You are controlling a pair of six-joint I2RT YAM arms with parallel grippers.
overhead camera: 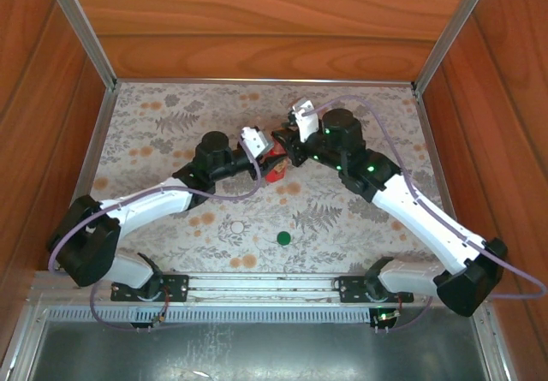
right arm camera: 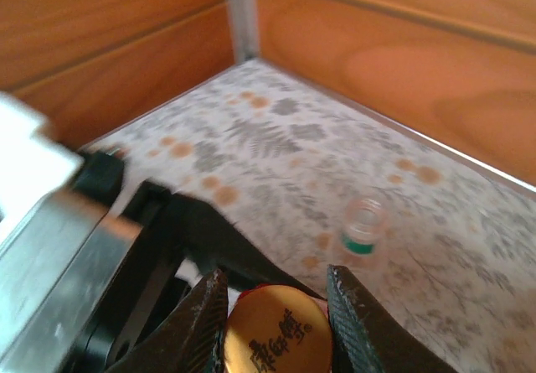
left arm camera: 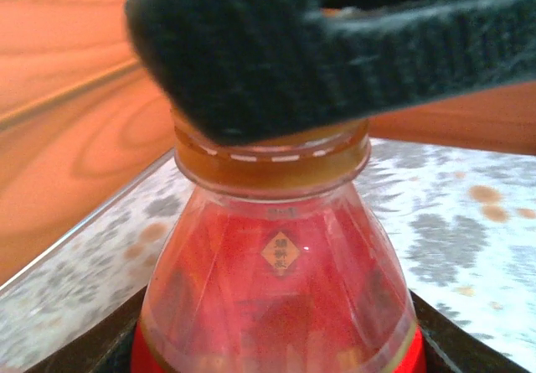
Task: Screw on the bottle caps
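In the top view the left arm (overhead camera: 145,203) reaches from the lower left of the frame toward the centre of the flower-patterned table (overhead camera: 163,128). The left gripper (overhead camera: 267,163) is clenched around the body of the red bottle (overhead camera: 276,173), which stands upright at the middle of the frame. In the left wrist view its 2 dark fingers (left arm camera: 88,348) show at the bottom corners, pressed against the bottle's sides.

Below the bottle in the top view, 2 loose caps lie flat on the table. A pale cap (overhead camera: 237,226) lies left of centre. A green cap (overhead camera: 283,238) lies just right of it and slightly lower. Both are well apart from the bottle.

The gold cap (right arm camera: 276,337) sits on the red bottle's neck. The right gripper (right arm camera: 276,323) grasps it from the side, 1 black finger touching each side. In the left wrist view a black finger covers the top of the cap, and only the cap's lower band shows.

Right of centre in the right wrist view, a clear bottle (right arm camera: 364,235) with a green band stands upright on the table near the wooden wall (right arm camera: 402,63). It is blurred, so I cannot tell whether it carries a cap.

The right arm (overhead camera: 419,214) comes in from the lower right of the top view.
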